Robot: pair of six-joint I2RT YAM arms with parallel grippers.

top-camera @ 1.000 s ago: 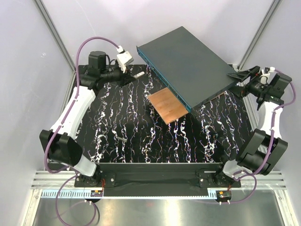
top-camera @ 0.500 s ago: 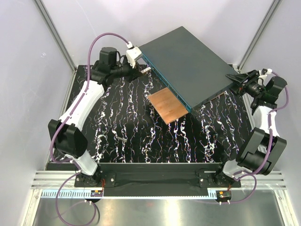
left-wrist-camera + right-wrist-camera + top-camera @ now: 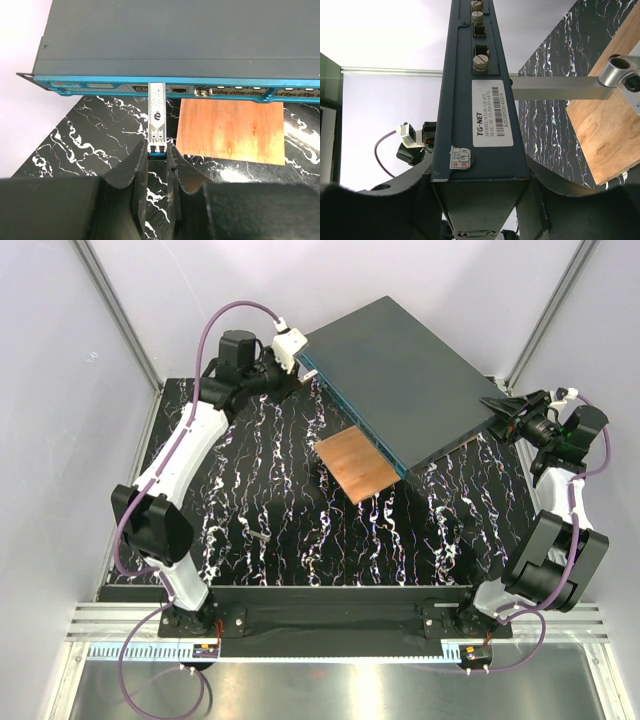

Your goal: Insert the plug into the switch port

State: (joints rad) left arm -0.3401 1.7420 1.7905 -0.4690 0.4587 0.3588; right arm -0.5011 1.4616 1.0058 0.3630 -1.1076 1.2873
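The plug (image 3: pixel 156 112), a slim silver stick, is pinched at its blue end by the left gripper (image 3: pixel 157 150). Its tip meets the teal face of the box (image 3: pixel 400 370), just left of a square port (image 3: pixel 178 90). The right gripper (image 3: pixel 480 200) clamps the box's opposite end. A wooden plate (image 3: pixel 230 130) lies just beside the teal face.

**Lettering on the switch box**

A white label (image 3: pixel 492 113) on the narrow end face of the switch box (image 3: pixel 465 60) reads "TG-NET", then "MODEL S5100…"; its lower lines are too fine to be sure of. A small sticker (image 3: pixel 460 156) beneath shows "202". The plug (image 3: pixel 156 112) bears a round mark, unreadable.
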